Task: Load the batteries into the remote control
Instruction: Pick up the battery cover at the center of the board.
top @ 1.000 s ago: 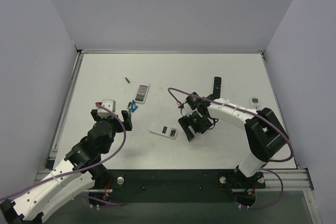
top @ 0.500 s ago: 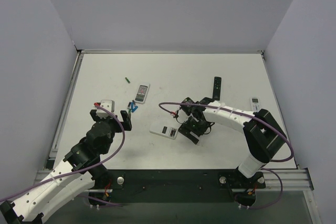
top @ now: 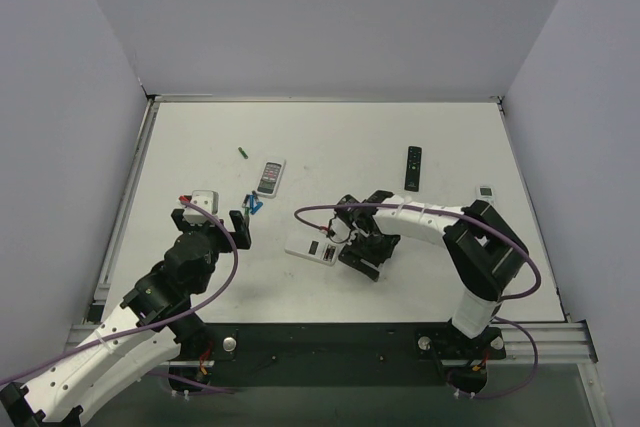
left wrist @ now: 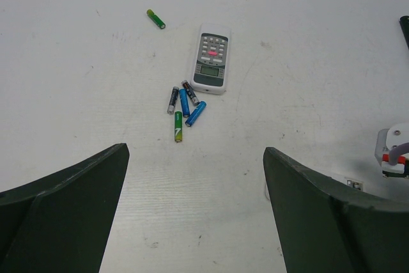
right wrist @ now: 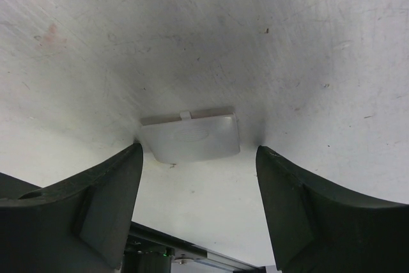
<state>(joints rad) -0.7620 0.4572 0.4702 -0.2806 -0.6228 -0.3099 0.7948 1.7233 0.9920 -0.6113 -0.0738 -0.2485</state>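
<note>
- My right pincer (top: 362, 255) is spread wide, low over the table (top: 470, 137), just right of the remote control (top: 312, 248) (back up, well apart from every edge). A tabbed cover (right wrist: 190, 133) lies between my fingers, unclamped.
- My left pincer (left wrist: 195, 158) is released, holding nothing. The batteries (left wrist: 183, 107) are bunched ahead, beside a grey-faced remote (left wrist: 211, 59).
- Since a second ago my right pincer has turned and shifted slightly beside the remote; the left arm is unmoved.

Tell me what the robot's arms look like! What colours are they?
Both are white tubes with chunky black joints. A purple cable loops along the left arm and the right arm. Each ends in a black two-finger claw: the left claw and the right claw. Up close, the fingers look like wide dark wedges.
</note>
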